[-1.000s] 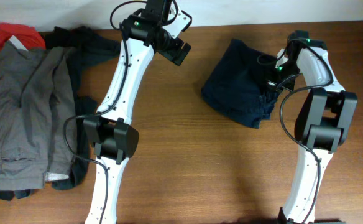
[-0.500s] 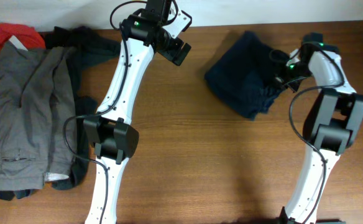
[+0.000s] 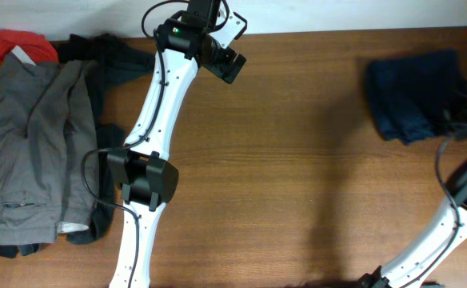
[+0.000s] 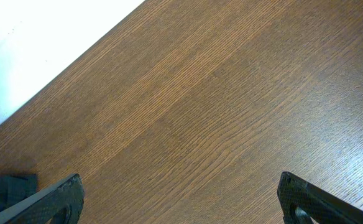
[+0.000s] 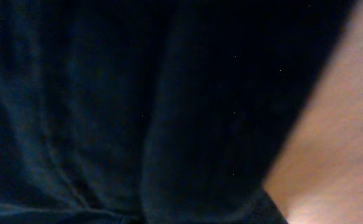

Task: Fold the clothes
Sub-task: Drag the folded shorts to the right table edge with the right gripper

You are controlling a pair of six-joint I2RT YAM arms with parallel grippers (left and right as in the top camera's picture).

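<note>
The dark navy-blue shorts (image 3: 409,92) lie bunched in a heap at the table's far right. My right gripper (image 3: 455,120) is at the heap's right edge, partly past the frame's edge. In the right wrist view the navy cloth (image 5: 138,106) fills almost everything and hides the fingers; the heap has travelled with the gripper, so it is shut on the cloth. My left gripper (image 3: 231,66) hovers at the back middle, open and empty, with its two fingertips wide apart over bare wood (image 4: 180,186).
Grey trousers (image 3: 25,152) lie at the far left with a red piece (image 3: 21,44) and a black piece (image 3: 109,56) behind them. A white wall (image 4: 38,43) borders the table's back edge. The left arm's column (image 3: 149,128) crosses the left middle.
My right gripper has swung far to the right, dragging the navy shorts from the right middle to the table's right edge. The left arm has not moved.
</note>
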